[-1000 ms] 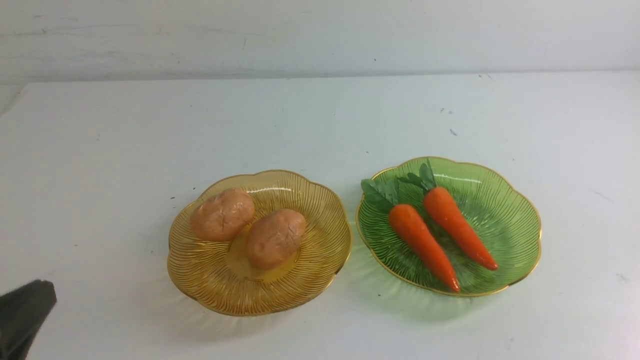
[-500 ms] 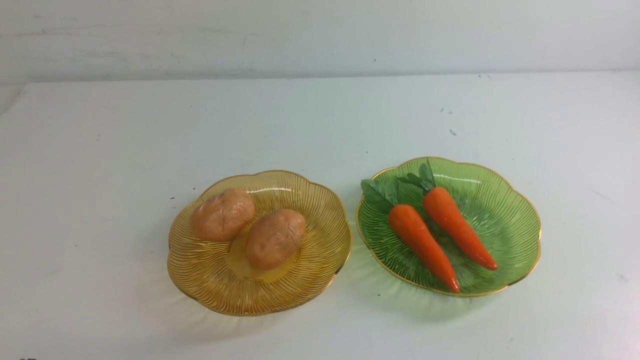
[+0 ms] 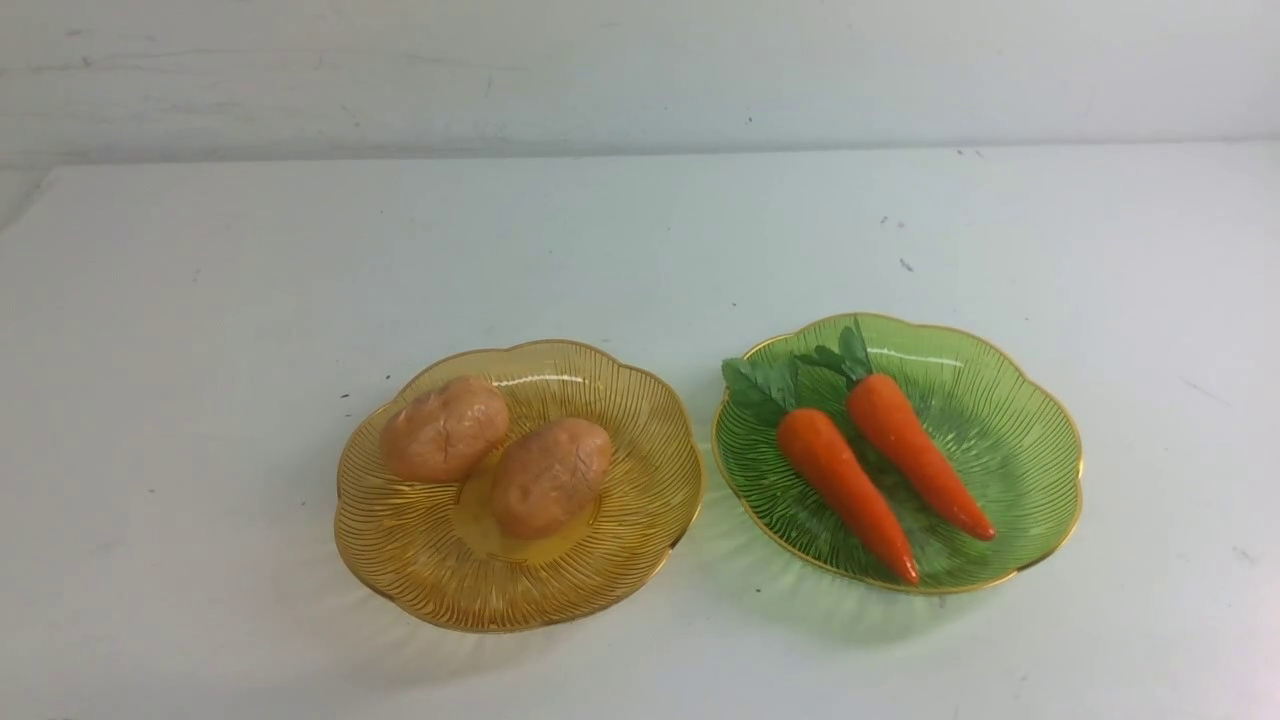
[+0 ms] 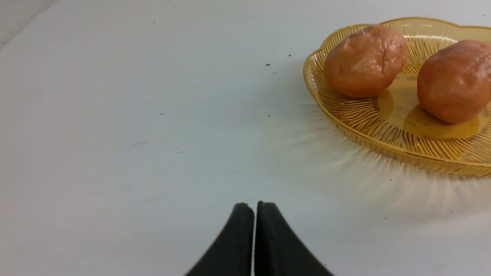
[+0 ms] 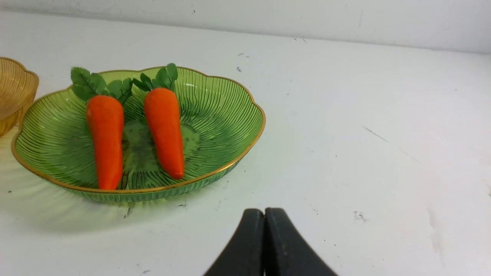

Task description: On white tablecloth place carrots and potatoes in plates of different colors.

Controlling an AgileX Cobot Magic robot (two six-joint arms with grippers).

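Two tan potatoes point(image 3: 445, 428) point(image 3: 550, 476) lie side by side in the amber plate point(image 3: 420, 560) on the white tablecloth point(image 3: 200, 300). To its right, two orange carrots point(image 3: 845, 490) point(image 3: 915, 452) with green tops lie in the green plate point(image 3: 1020, 440). Neither gripper shows in the front view. The left wrist view has my left gripper point(image 4: 255, 204) shut and empty over bare cloth, short of the amber plate point(image 4: 345, 119) and its potatoes point(image 4: 364, 61). In the right wrist view my right gripper point(image 5: 264, 211) is shut and empty, beside the green plate point(image 5: 226, 115) with the carrots point(image 5: 105, 138).
A pale wall point(image 3: 640, 70) runs along the far edge of the cloth. The cloth's left corner edge point(image 3: 25, 215) shows at the far left. Small dark specks point(image 3: 905, 265) dot the cloth behind the green plate.
The dark left arm that showed at the lower left corner of the front view a second ago has drawn back out of that view. Plates and vegetables have not moved.
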